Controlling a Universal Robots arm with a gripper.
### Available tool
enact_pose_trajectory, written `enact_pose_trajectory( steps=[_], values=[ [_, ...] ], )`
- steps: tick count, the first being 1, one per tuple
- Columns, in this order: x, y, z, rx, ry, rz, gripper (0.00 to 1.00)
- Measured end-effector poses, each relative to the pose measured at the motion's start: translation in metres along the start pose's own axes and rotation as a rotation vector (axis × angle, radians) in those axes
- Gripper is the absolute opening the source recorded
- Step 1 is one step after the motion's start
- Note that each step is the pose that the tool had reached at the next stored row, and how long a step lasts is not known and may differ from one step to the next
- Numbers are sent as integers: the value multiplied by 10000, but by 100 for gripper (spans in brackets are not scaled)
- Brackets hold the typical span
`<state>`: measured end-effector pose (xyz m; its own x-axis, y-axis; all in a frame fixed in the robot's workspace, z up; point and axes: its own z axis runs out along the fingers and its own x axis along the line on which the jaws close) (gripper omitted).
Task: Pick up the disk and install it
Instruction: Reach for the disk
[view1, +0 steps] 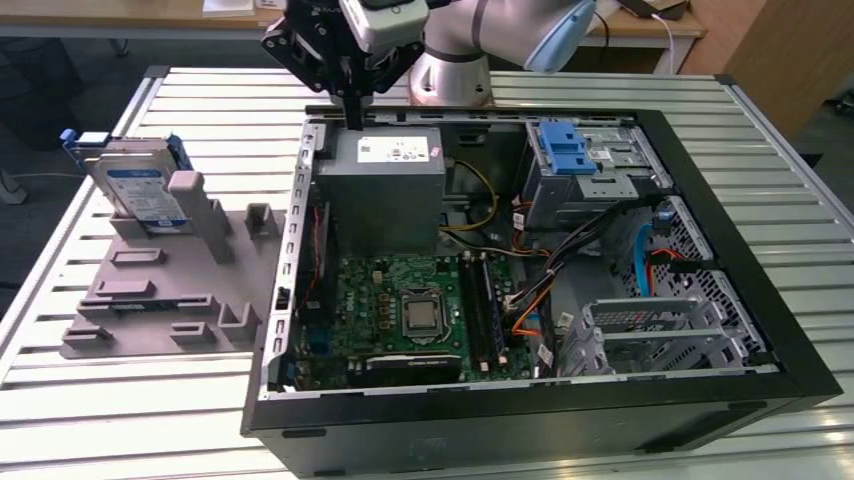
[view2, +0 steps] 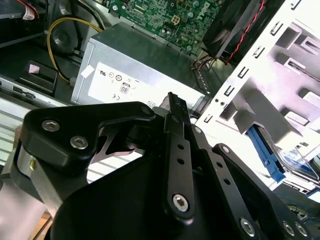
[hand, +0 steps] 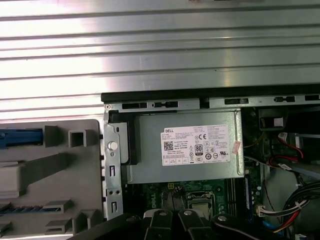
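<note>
Exterior view, hand: the hand (view1: 355, 118) hangs from the arm (view1: 454, 50) over the far rim of the computer case (view1: 747, 200). It points down at the power supply box (view1: 387, 190), and it is closed to 1 narrow tip with nothing in it. Whether it touches the box cannot be told.
Exterior view, disk: the disk (view1: 140, 185) stands upright in the grey fixture (view1: 160, 300) on the table (view1: 107, 420). It is at the exterior view's left, outside the case and well apart from the hand.
Exterior view, case: it lies open on the table. The drive cage (view1: 587, 170) with its blue latch is toward the exterior view's right, and the motherboard (view1: 400, 310) lies just beside the power supply box.
Second wrist view, hand: the hand (view2: 173, 102) has its 2 fingers (view2: 176, 145) pressed together and empty, above the power supply box (view2: 135, 65).
Second wrist view, disk: the blue frame of the disk (view2: 265, 150) shows beyond the case wall.
First wrist view, hand: the black linkages of the hand (hand: 170, 222) sit over the motherboard (hand: 200, 192), near the power supply box (hand: 185, 145).
First wrist view, disk: the blue edge of the disk (hand: 20, 137) shows in the grey fixture (hand: 75, 170), outside the case.
</note>
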<state>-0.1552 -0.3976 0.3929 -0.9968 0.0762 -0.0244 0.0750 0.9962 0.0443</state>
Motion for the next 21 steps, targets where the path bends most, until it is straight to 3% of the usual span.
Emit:
enact_pose_trajectory(
  steps=[21],
  values=[
    [56, -4, 1, 1, 0, 1, 11]
  ],
)
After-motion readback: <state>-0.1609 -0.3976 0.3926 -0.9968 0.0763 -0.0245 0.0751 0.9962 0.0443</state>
